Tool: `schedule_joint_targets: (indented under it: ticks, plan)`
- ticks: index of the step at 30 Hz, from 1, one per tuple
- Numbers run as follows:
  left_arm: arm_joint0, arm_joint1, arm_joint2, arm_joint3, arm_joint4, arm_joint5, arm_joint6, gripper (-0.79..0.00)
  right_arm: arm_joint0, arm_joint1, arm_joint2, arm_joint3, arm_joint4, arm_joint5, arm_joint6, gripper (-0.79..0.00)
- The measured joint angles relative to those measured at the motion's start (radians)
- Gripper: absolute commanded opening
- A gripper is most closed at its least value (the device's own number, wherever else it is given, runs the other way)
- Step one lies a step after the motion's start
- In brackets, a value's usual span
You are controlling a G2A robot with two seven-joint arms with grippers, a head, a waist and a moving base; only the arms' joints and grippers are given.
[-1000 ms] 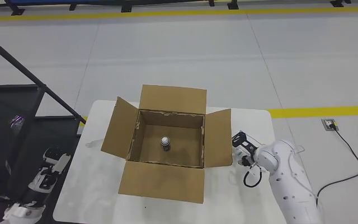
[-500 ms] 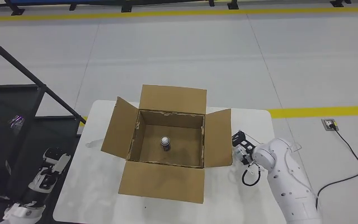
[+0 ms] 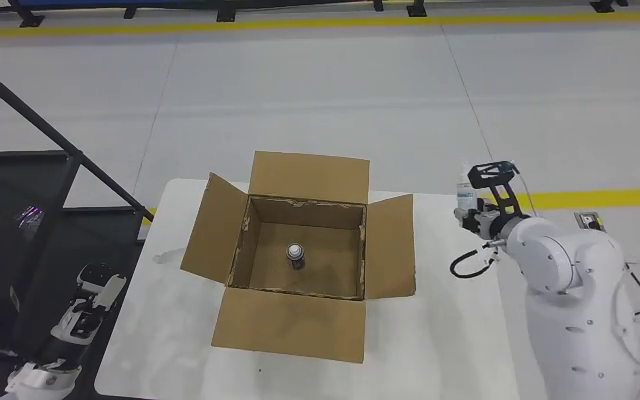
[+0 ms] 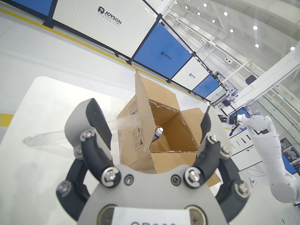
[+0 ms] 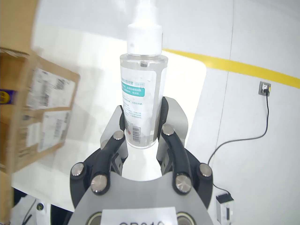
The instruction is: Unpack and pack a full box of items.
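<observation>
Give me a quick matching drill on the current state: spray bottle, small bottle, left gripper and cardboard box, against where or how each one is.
Things:
1 spray bottle
2 small bottle
3 left gripper
4 cardboard box

States:
A on the table, flaps spread
B fingers open, empty
C inside the box
D held in the right gripper fingers

Pairs: 1-D, 2-C, 3-B, 4-A.
</observation>
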Motion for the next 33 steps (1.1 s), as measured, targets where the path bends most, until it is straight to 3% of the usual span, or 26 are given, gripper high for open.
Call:
schedule_joint_targets:
  ticks: [3,7,14,22,31,33]
  plan:
    - [0.0,0.0,0.0,0.0,0.0,0.0,0.0,0.0,0.026,-0.009,-0.077,-0.087,0.033,0.05,-0.004,-0.785]
    - [0.0,0.0,0.0,0.0,0.0,0.0,0.0,0.0,0.087,-0.026,-0.225,-0.083,0.084,0.057,-0.011,-0.785]
    - [0.0,0.0,0.0,0.0,0.0,0.0,0.0,0.0,0.225,-0.073,-0.555,0.139,0.071,0.039,0.016,-0.785]
    - [0.0,0.0,0.0,0.0,0.0,0.0,0.0,0.0,0.299,-0.131,-0.748,0.395,0.147,0.047,-0.013,-0.773]
    - [0.0,0.0,0.0,0.0,0.0,0.0,0.0,0.0,0.379,-0.198,-0.863,0.628,0.171,0.115,-0.065,-0.409]
    - [0.0,0.0,0.0,0.0,0.0,0.0,0.0,0.0,0.394,-0.209,-0.873,0.663,0.183,0.115,-0.078,-0.271]
